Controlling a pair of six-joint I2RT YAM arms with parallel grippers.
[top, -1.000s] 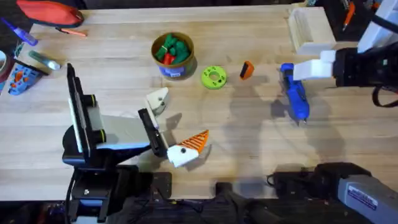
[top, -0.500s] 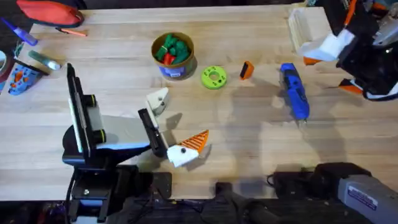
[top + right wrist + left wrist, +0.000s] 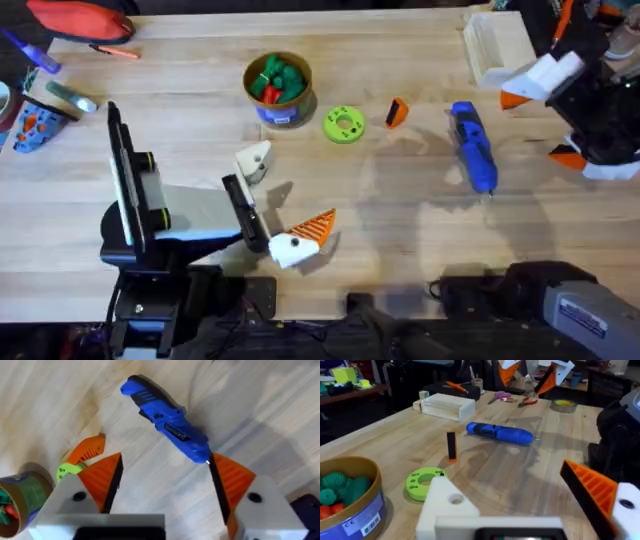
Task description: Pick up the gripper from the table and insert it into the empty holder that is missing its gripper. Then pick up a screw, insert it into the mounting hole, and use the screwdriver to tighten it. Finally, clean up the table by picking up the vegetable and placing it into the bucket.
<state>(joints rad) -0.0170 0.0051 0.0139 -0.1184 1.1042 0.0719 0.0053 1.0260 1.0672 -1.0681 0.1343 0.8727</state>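
Note:
The gripper (image 3: 397,112), a small orange wedge with a black face, stands on the table right of the green ring (image 3: 344,124); it also shows in the left wrist view (image 3: 451,446). The holder (image 3: 253,160) is the plain white block on my left arm, opposite an orange ribbed wedge (image 3: 312,228). My left gripper (image 3: 280,198) is open and holds nothing. The blue screwdriver (image 3: 473,146) lies flat. Above and to its right hangs my right gripper (image 3: 537,127), open and empty. The bucket (image 3: 278,112) holds green and red toys. The screw and the vegetable are out of view.
A pale wooden slotted box (image 3: 497,45) stands at the back right. A red pouch (image 3: 80,20), a pen and a small blue part with orange bits (image 3: 30,125) lie at the far left. Bare table lies between the ring and the near edge.
My right gripper drew back from the screwdriver's far end, rose to the right and turned. The screwdriver stays on the table. The left arm has not moved.

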